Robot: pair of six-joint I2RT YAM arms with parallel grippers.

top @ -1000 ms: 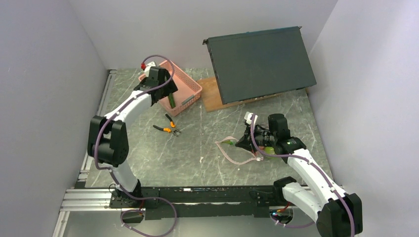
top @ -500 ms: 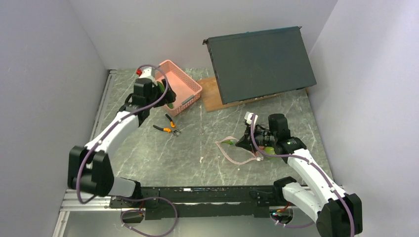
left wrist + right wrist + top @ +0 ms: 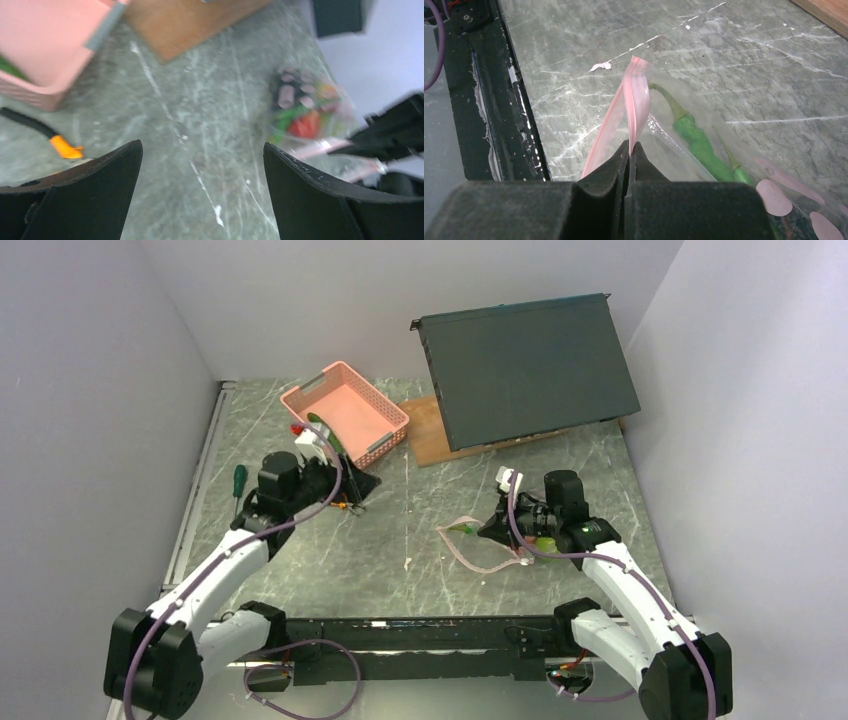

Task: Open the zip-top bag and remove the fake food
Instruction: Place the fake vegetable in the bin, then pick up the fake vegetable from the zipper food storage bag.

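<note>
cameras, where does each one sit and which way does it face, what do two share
Top external: above and behind the bases, looking down at the table; both arms show whole.
Left wrist: on the left arm, facing across the table toward the zip-top bag; the left end effector, open, frames the bottom.
Right wrist: on the right arm, looking down the right end effector, shut on the bag's pink zip strip.
Shared: top external and left wrist both show the pink basket and the bag.
</note>
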